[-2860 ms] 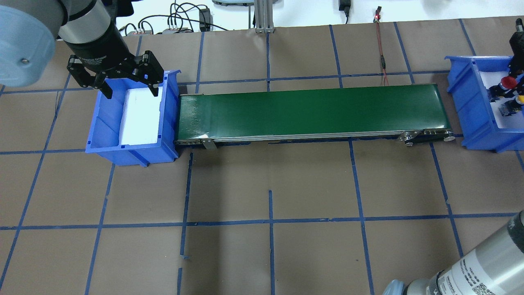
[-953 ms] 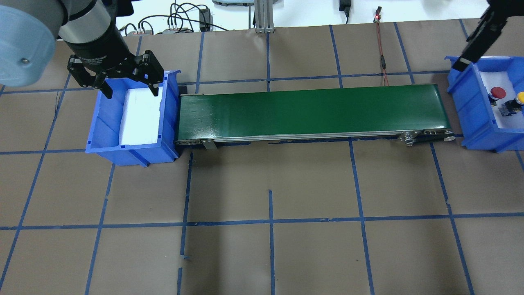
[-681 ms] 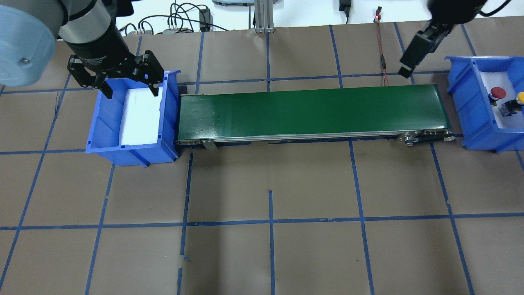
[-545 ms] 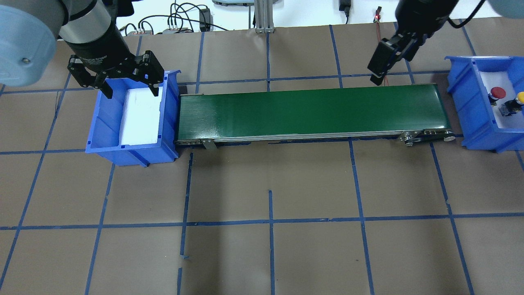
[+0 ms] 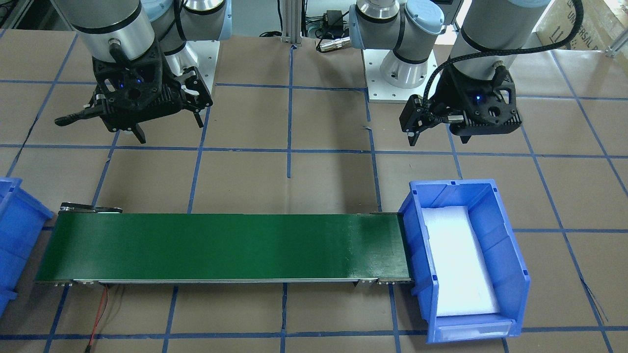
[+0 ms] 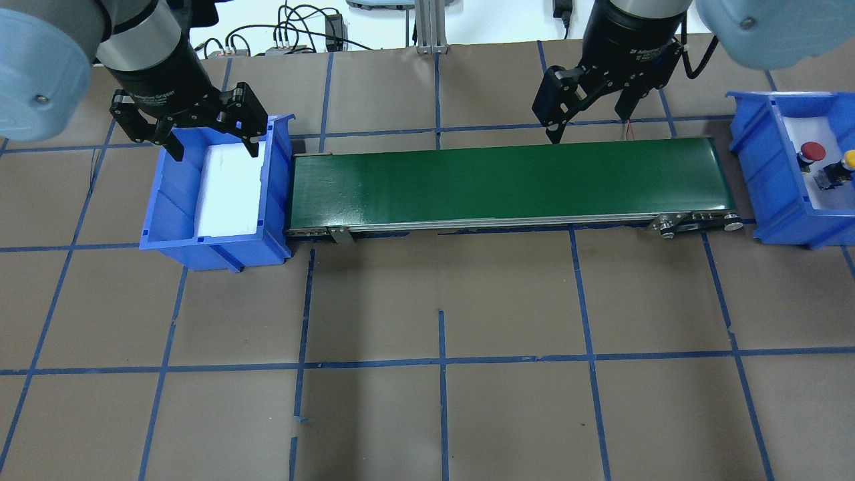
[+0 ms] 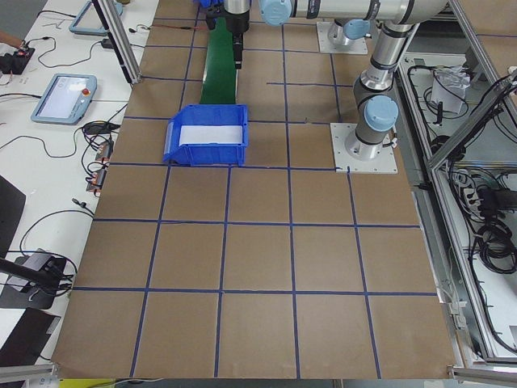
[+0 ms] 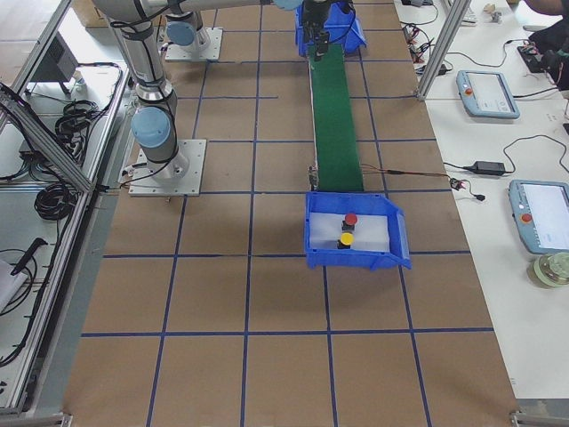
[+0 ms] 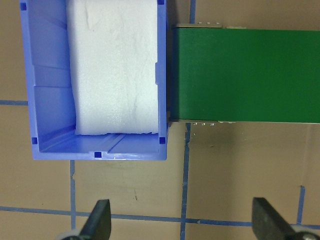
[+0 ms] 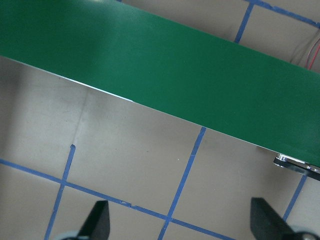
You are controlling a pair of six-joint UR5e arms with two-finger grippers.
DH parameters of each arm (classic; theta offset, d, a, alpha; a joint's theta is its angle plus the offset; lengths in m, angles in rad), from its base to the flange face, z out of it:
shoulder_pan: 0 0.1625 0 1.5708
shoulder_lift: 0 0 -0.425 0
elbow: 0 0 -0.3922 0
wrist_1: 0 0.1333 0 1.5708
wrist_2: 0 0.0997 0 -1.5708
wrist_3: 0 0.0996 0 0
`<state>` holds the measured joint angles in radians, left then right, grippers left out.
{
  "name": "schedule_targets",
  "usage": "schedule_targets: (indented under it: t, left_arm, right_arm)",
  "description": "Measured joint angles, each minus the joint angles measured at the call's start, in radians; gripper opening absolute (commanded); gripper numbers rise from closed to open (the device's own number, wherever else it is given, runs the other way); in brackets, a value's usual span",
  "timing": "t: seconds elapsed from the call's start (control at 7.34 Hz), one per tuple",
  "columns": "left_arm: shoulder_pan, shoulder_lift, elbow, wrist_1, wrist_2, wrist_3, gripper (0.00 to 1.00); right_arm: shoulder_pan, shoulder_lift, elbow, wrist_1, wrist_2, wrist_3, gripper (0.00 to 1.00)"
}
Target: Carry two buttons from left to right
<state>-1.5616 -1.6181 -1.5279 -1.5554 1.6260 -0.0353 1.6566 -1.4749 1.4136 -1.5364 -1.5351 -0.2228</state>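
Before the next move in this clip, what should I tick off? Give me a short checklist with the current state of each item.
1. Red button inside the right bin: ok.
2. Yellow button in the same bin, beside the red one: ok.
3. Left bin holds only white foam, no button: ok.
4. Belt has no button on it: ok.
5. Left gripper open and holding nothing, by the left bin: ok.
6. Right gripper open and holding nothing, near the belt and apart from the right bin: ok.
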Motion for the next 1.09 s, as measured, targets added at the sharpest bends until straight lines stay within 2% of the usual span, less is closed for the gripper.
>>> schedule_targets:
  t: [0.41,1.09]
  left_arm:
    - [0.0,0.002,0.0,0.0,0.001,0.001,1.0]
    - [0.0,0.001,0.0,0.001,0.0,-0.004,1.0]
  right_arm:
    - [-0.035,-0.015,0.003,-0.043,-0.015,0.159,1.0]
    - [-0.065,-0.015,0.012,-0.043,-0.013,0.177,1.0]
